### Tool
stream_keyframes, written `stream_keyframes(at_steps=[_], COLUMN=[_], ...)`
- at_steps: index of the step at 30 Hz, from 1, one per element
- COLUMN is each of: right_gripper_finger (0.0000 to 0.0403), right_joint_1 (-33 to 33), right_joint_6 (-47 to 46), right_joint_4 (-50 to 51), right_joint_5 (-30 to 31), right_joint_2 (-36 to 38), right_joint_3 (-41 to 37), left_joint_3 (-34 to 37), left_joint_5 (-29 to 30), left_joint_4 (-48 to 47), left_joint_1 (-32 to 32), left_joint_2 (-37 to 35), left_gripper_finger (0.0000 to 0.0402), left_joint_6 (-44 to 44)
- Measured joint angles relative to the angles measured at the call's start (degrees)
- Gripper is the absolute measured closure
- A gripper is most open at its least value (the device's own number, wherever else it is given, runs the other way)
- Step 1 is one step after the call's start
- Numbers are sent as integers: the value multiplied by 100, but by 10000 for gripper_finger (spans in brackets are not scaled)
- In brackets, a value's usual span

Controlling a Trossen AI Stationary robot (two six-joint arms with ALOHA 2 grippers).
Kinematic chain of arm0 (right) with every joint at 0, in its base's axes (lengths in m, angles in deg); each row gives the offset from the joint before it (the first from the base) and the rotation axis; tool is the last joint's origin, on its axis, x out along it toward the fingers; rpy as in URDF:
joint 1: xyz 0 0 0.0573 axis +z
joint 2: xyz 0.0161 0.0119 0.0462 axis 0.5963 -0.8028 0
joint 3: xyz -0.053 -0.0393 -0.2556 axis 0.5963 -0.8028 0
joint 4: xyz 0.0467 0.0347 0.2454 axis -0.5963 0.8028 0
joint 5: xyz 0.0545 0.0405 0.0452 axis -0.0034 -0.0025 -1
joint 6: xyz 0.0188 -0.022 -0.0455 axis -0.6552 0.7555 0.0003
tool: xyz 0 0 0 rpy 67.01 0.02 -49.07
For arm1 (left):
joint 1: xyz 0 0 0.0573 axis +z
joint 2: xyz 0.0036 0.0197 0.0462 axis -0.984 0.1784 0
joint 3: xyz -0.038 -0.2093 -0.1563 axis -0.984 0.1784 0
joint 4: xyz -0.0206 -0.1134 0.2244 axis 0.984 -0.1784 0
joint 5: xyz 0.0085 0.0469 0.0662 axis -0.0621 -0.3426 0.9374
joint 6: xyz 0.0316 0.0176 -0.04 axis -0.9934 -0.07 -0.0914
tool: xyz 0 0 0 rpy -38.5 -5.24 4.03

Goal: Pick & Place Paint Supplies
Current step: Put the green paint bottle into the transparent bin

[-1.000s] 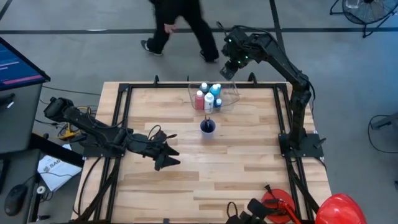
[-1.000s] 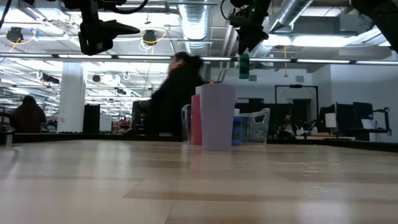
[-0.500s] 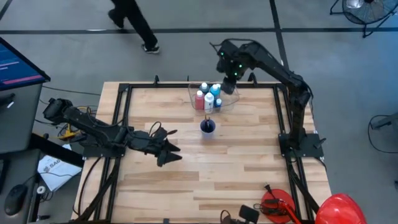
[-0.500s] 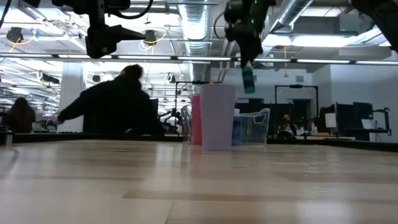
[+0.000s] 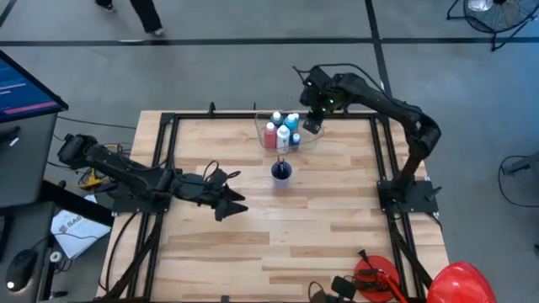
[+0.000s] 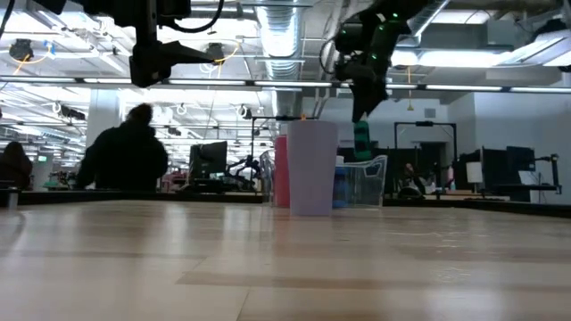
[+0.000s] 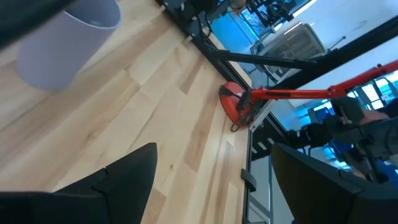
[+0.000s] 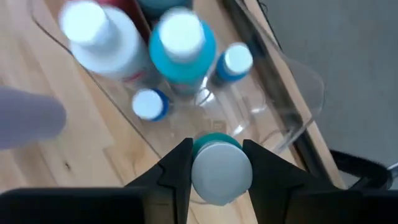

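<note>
- High view: hovering over the clear tub at the middle of the desk's far edge, the right gripper; already standing inside the tub, a red bottle, a light blue bottle and other white-capped bottles. Sitting just nearer on the wood, toward the desk's centre, the small cup. Waiting over the desk's left half, the left gripper.
- Low view: hanging from the right gripper above the tub's rim, a teal bottle, not yet resting on anything.
- Left wrist view: showing both left fingers spread wide with bare wood, the black frame and some floor between, nothing held.
- Right wrist view: pinching the teal bottle just below its white cap, fingers closed snugly on either side; lying directly beneath, free tub floor beside the other bottles.
- Judging the step: placing, near its end. Calling next for a short straight descent into the free corner, avoiding the tub wall and neighbouring caps, then releasing.
</note>
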Motion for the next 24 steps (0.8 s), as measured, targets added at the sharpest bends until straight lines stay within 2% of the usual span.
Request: stream_keyframes(at_steps=[4,9,15,24], right_gripper_finger=[285,285,285,285], right_joint_1=[-93,-25,78,69], right_joint_6=[-143,-262,-216,-151], right_joint_4=[-694,-1415,-1438,-1815], right_joint_5=[-24,-86,-316,-317], right_joint_2=[416,659,217,-279], right_joint_3=[-782,-1171,-1181,-1188], left_joint_3=[0,0,0,0], left_joint_5=[-103,-296,-490,-508], left_joint_4=[-4,-9,-11,-12], left_joint_1=[109,289,483,445], left_joint_2=[0,0,0,0], left_gripper_finger=[94,94,94,94], left_joint_6=[-7,-11,-10,27])
